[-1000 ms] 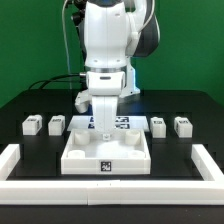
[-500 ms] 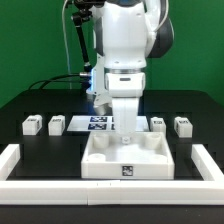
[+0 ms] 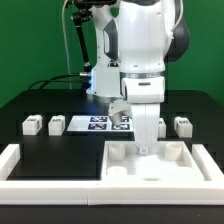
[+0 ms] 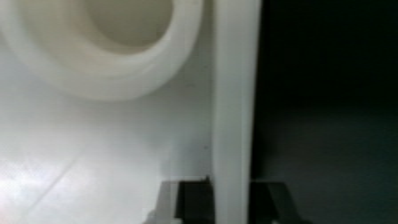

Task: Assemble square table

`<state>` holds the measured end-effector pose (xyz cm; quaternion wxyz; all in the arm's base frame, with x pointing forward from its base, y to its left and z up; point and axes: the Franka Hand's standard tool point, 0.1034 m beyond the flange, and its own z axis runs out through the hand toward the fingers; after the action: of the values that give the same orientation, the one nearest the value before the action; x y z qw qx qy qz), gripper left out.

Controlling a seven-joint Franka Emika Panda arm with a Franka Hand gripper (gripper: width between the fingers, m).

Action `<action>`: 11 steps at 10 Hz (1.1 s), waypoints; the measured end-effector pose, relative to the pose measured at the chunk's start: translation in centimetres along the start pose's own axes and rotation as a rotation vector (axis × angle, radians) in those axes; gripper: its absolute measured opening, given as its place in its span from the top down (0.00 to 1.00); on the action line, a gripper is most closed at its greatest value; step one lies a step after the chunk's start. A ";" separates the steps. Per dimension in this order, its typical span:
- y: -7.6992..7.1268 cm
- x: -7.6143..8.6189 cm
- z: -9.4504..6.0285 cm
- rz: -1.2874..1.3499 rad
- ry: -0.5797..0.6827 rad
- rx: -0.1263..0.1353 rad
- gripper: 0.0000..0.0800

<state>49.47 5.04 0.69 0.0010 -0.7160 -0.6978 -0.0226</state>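
The gripper (image 3: 147,150) has its fingers clamped on the rear rim of the square table slab (image 3: 125,166), which lies against the front border rail (image 3: 50,190). Four legs (image 3: 31,125) sit beside the marker board (image 3: 100,123), with open tabletop at the exterior view's left.

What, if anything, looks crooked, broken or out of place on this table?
Nothing looks damaged or spilled. The square table slab lies flat and square to the border rail, off toward the exterior view's right, with the end effector shut on its far rim. The loose legs sit in a tidy row behind.

square table (image 3: 132,166) | slid to exterior view's right | end effector (image 3: 146,149) moved along
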 end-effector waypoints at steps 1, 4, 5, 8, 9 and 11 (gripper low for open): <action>0.0 0.3 0.0 0.001 -0.004 0.019 0.94; 0.0 1.4 0.0 0.002 -0.012 0.042 0.94; 0.0 1.4 0.0 0.015 -0.013 0.043 0.94; -0.1 1.3 0.1 0.016 -0.013 0.043 0.94; -0.1 1.3 0.1 0.017 -0.013 0.043 0.72; -0.1 1.3 0.1 0.017 -0.013 0.043 0.55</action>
<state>49.42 6.32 0.63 0.0121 -0.7220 -0.6918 -0.0029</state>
